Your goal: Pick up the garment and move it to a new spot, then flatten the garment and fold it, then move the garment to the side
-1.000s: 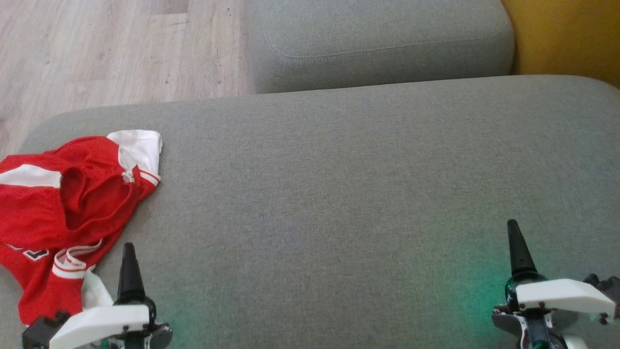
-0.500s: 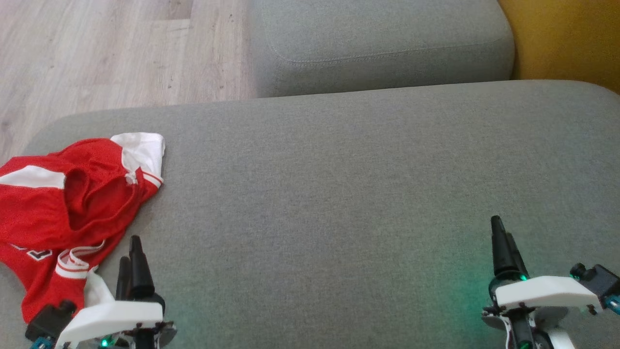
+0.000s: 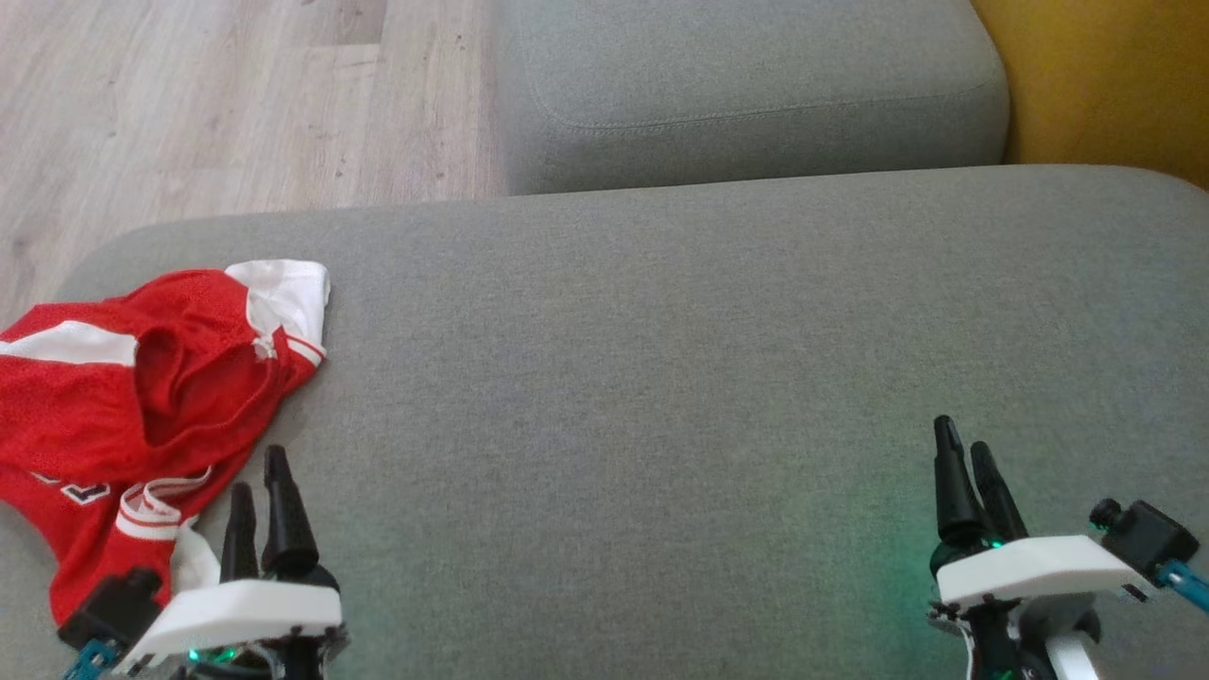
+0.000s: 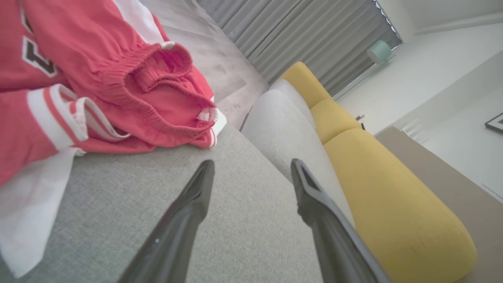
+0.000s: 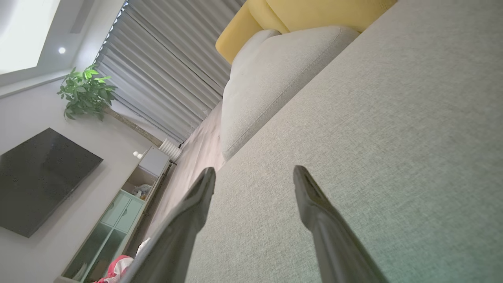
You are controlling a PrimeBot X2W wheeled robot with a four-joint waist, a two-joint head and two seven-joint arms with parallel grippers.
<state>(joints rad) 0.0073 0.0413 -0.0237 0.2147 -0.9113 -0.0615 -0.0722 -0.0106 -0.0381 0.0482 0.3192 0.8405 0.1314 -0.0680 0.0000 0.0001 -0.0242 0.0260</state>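
Note:
The garment (image 3: 123,406) is a red mesh jersey with white panels and striped trim, lying crumpled at the left end of a grey sofa cushion (image 3: 661,359). My left gripper (image 3: 257,477) hovers open just right of the jersey's lower hem, nothing between its fingers. In the left wrist view the jersey (image 4: 98,78) lies up and to the left of the open left gripper (image 4: 251,167). My right gripper (image 3: 962,451) stands open over bare cushion at the lower right, far from the garment. In the right wrist view the right gripper (image 5: 253,173) spreads its fingers above grey fabric (image 5: 373,137).
A second grey cushion (image 3: 746,85) sits behind the near one, with a yellow sofa part (image 3: 1105,76) to its right. Pale wood floor (image 3: 189,104) lies beyond the cushion's left and far edge. A TV (image 5: 39,177), cabinet (image 5: 118,212) and plant (image 5: 86,92) stand across the room.
The head camera has shifted slightly, moving the scene down and right. Both wrists have turned so each gripper now shows two fingers; the right gripper moved a little left.

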